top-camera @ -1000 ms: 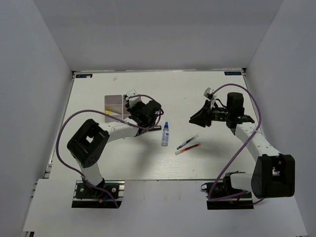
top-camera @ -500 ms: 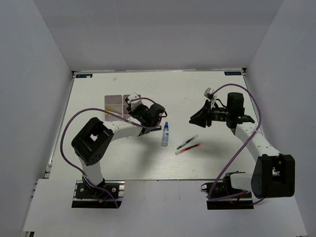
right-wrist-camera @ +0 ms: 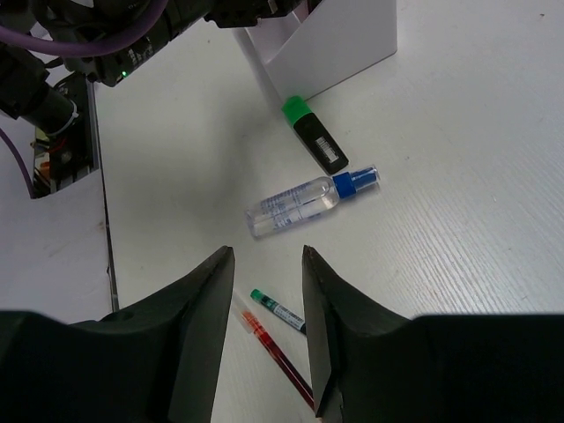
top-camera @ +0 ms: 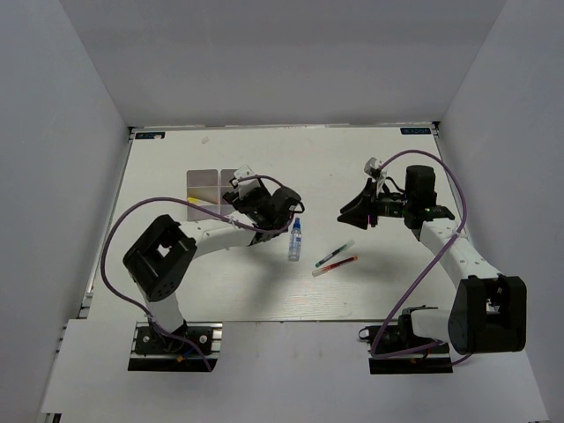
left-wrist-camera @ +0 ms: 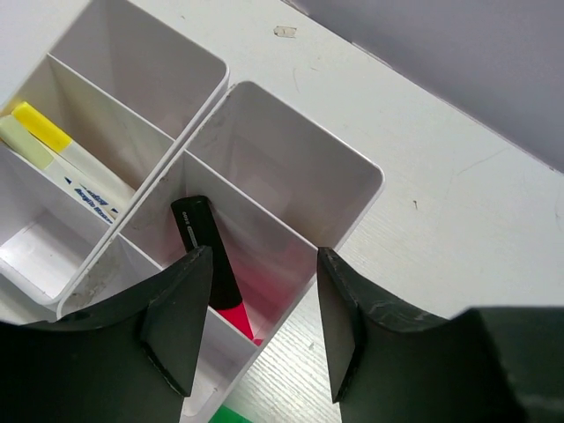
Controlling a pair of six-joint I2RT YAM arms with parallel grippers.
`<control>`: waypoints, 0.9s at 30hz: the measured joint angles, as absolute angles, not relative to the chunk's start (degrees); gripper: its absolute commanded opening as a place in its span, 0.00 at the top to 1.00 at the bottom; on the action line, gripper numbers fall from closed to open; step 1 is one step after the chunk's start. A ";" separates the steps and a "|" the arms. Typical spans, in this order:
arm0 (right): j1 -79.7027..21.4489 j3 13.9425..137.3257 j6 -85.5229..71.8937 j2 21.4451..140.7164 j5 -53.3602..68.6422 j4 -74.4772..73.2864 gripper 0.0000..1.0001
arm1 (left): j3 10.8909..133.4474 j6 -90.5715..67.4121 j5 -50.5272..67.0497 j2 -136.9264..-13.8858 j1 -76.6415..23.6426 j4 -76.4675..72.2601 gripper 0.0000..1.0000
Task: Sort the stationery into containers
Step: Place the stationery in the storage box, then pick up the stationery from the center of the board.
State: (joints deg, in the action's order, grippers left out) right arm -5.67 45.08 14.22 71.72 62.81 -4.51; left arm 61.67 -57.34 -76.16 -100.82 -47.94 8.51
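Note:
The white divided tray [top-camera: 204, 183] stands at the back left. In the left wrist view one tray [left-wrist-camera: 291, 145] compartment holds the black marker with pink cap [left-wrist-camera: 204, 251], and another holds a yellow-ended pen [left-wrist-camera: 55, 141]. My left gripper [left-wrist-camera: 260, 326] is open and empty above the tray's right edge. The green highlighter [right-wrist-camera: 315, 134], the blue-capped clear tube [right-wrist-camera: 308, 201], a green-ended pen [right-wrist-camera: 280, 310] and a red pen [right-wrist-camera: 278, 357] lie on the table. My right gripper [right-wrist-camera: 269, 326] is open and empty, above the two pens.
In the top view the tube [top-camera: 295, 240] lies just right of my left gripper [top-camera: 262, 204], with the two pens [top-camera: 335, 259] further right. My right gripper [top-camera: 357, 211] hovers right of centre. White walls enclose the table.
My left gripper has shifted right, from over the tray toward its right edge and the tube. The right arm has not moved.

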 measured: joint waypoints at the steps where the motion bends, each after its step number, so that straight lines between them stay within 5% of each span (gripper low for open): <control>1: -5.69 45.08 14.44 71.70 62.81 -4.67 0.55 | 61.73 -57.41 -76.16 -100.51 -48.12 8.84 0.39; 4: -5.69 45.08 16.93 71.55 62.83 -6.04 0.57 | 62.98 -57.19 -76.14 -99.00 -48.51 11.84 0.41; 9: -6.09 47.22 36.80 72.88 64.49 -17.08 0.64 | 70.41 -55.66 -72.84 -93.86 -49.04 21.54 0.72; 11: -6.98 49.69 47.55 75.66 64.69 -23.77 0.66 | 71.94 -52.64 -68.71 -89.21 -49.12 24.03 0.73; 13: -9.08 52.58 56.36 79.57 64.18 -28.99 0.61 | 70.02 -47.16 -61.93 -82.19 -49.08 24.10 0.64; 14: -10.52 53.80 59.57 81.67 63.51 -30.61 0.54 | 67.94 -44.21 -58.39 -77.60 -48.99 23.83 0.55; 15: -12.27 54.68 61.78 83.48 62.76 -31.51 0.49 | 65.06 -41.36 -54.30 -72.38 -48.86 22.87 0.34; 17: -15.88 55.40 64.27 86.06 60.49 -31.57 0.35 | 59.29 -36.23 -48.21 -61.65 -48.77 22.44 0.22; 27: -32.21 61.49 56.27 93.32 47.27 -19.09 0.25 | 48.10 -27.75 -39.38 -31.24 -48.53 27.42 0.16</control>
